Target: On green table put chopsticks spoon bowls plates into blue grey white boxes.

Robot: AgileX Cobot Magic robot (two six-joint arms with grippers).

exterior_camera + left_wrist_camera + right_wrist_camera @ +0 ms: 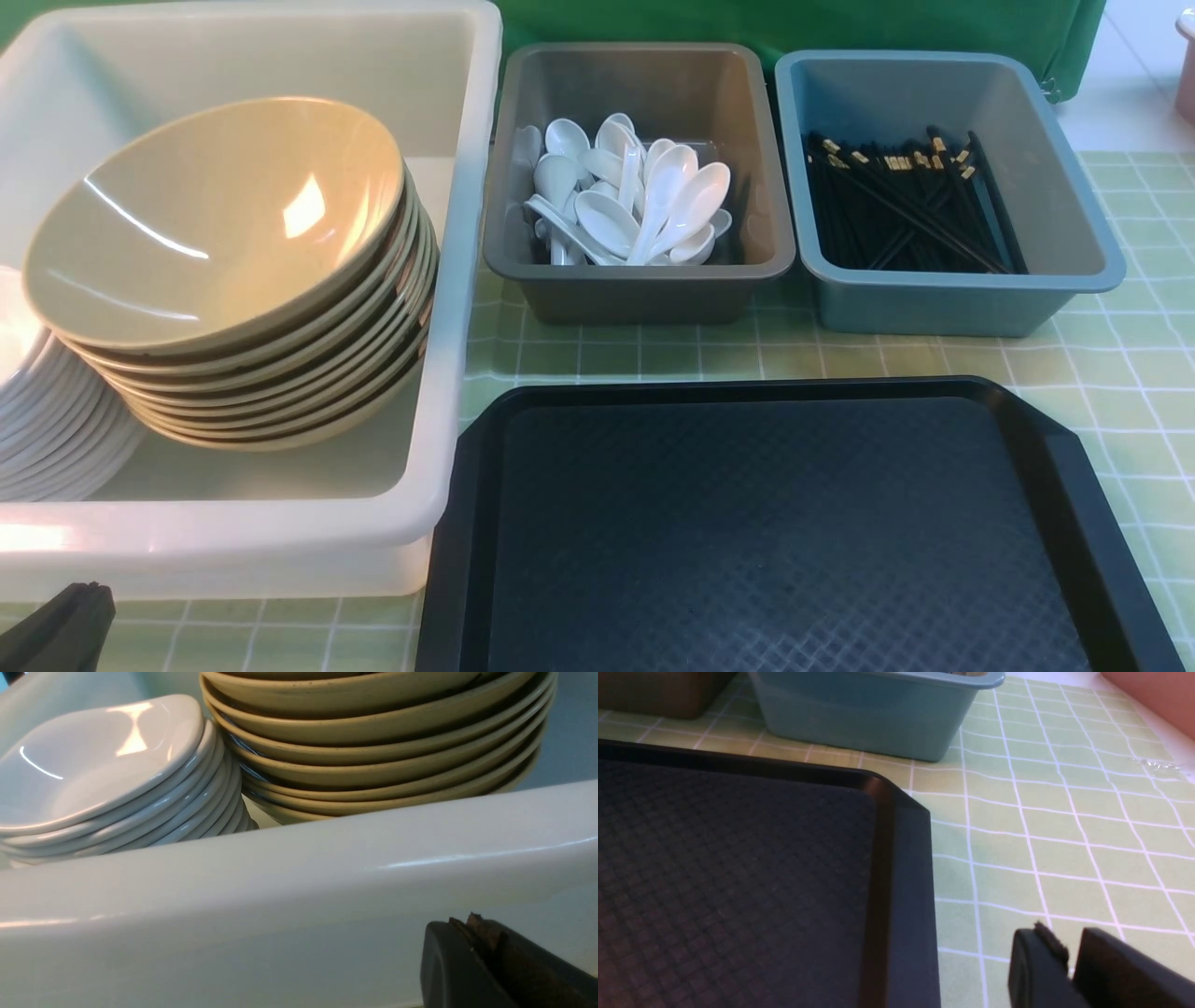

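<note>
Several tan bowls are stacked and tilted in the white box, beside a stack of white plates. The grey box holds several white spoons. The blue box holds black chopsticks. My left gripper is shut and empty, low in front of the white box. In the left wrist view the left gripper sits below the tub rim, with the plates and bowls behind. My right gripper is part open and empty over the green table.
A black textured tray lies bare at the front centre and also shows in the right wrist view. The blue box stands beyond it. The checked green table shows to the right of the tray. A pink object is at the far right edge.
</note>
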